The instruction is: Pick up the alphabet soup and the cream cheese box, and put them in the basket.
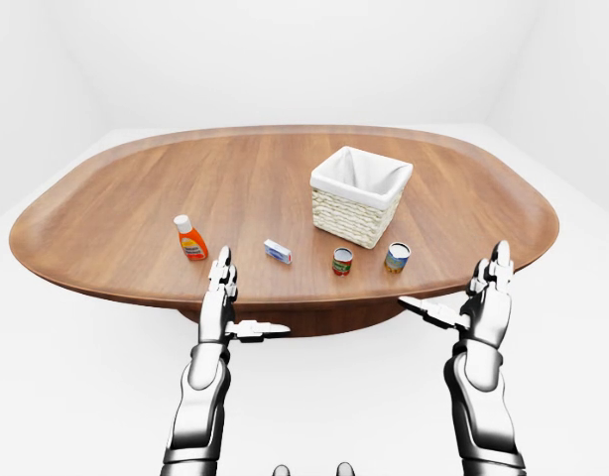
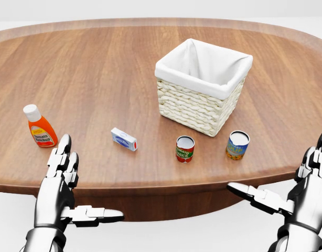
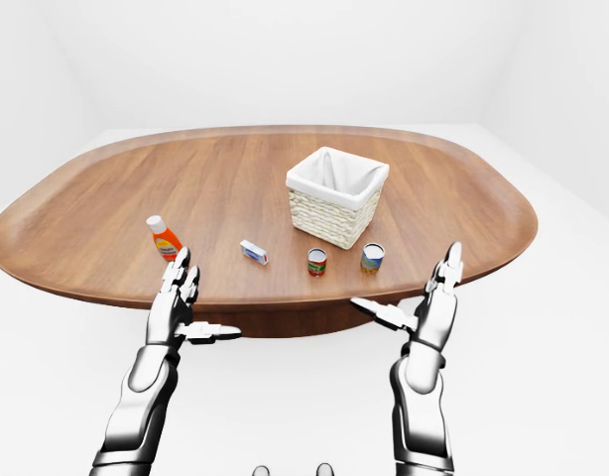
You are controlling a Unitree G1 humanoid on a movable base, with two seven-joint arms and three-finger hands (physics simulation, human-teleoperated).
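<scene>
The alphabet soup [image 2: 238, 145], a blue and yellow can, stands upright below the basket's right corner in the head view. The cream cheese box [image 2: 124, 139], small, white and blue, lies flat on the table left of a red and green can [image 2: 185, 149]. The wicker basket [image 2: 195, 107] with its white liner stands upright above both cans. My left hand [image 2: 93, 177] hovers open at the table's near edge, below and left of the box. My right hand [image 2: 276, 160] is open at the lower right, off the table's edge and apart from the soup can.
An orange ketchup bottle [image 2: 39, 127] stands at the left, just above my left hand's fingertips [image 2: 64, 142]. The oval wooden table [image 1: 136, 198] stretches wide on all sides, with white floor around it.
</scene>
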